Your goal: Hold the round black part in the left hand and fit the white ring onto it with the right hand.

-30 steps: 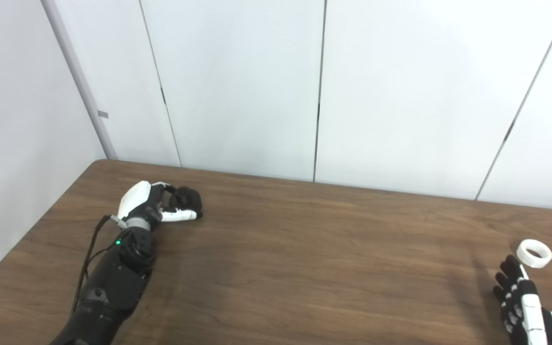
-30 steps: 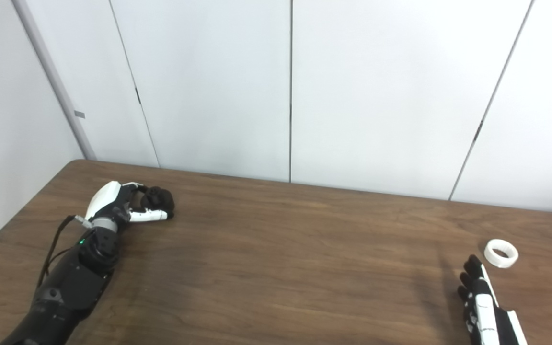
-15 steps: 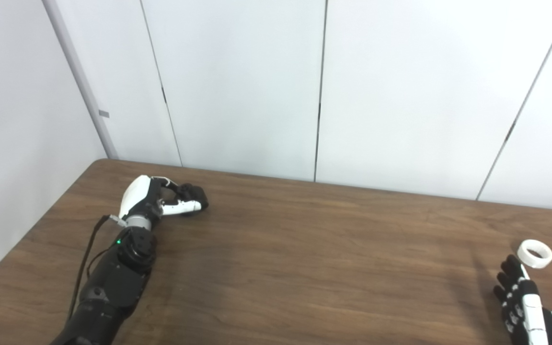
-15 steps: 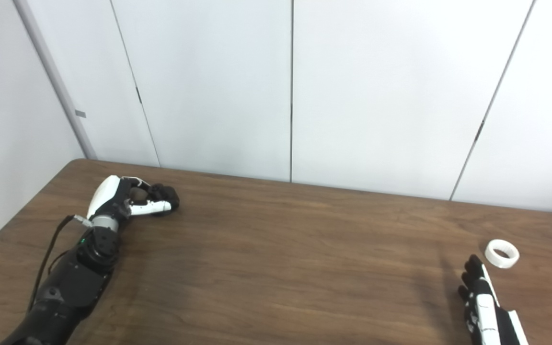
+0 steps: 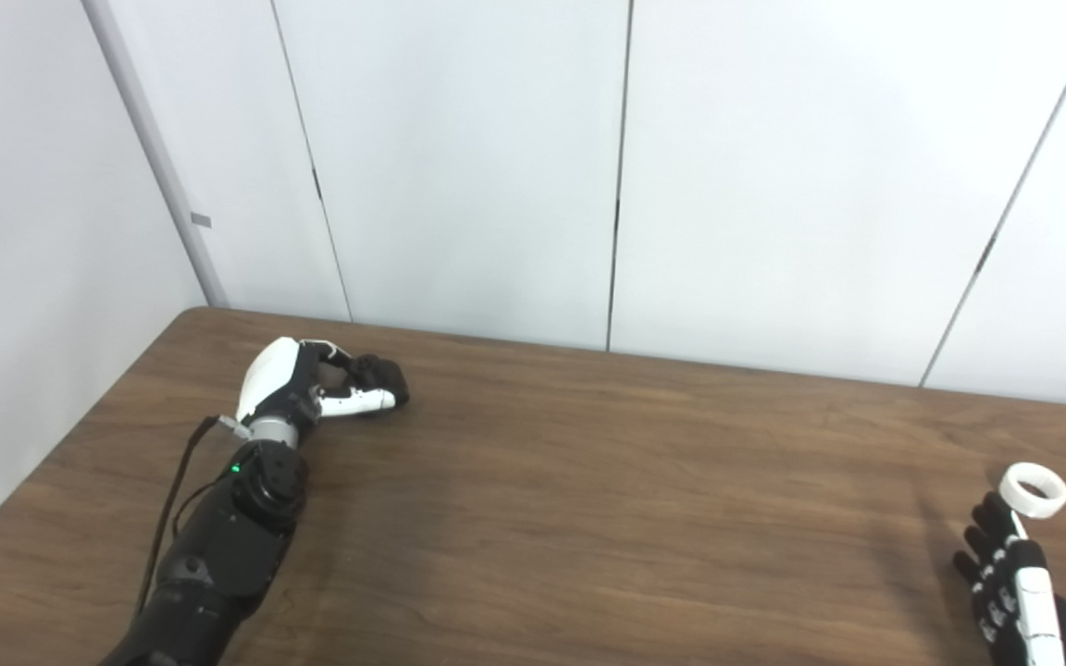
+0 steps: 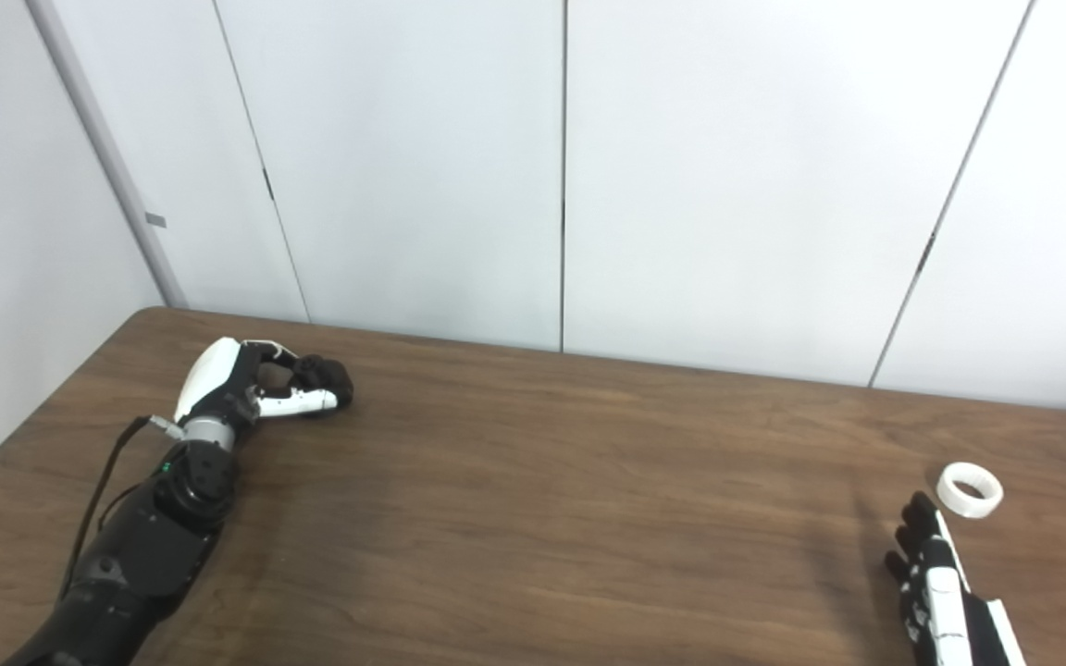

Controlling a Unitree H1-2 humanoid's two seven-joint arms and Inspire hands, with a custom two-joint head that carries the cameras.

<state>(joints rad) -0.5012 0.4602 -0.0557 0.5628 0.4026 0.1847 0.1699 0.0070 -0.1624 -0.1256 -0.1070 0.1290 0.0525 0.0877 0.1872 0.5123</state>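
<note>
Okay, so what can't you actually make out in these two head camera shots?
- Black part: both views, mostly hidden by the left hand; shape and firmness of grip unclear.
- Right hand: cut off by the bottom edge; palm unseen.
- White ring: too small for inner detail.

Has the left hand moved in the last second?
Yes. The left hand has shifted slightly right and toward the wall, judged against the table's back edge, with its fingers closed around the black part.
</note>
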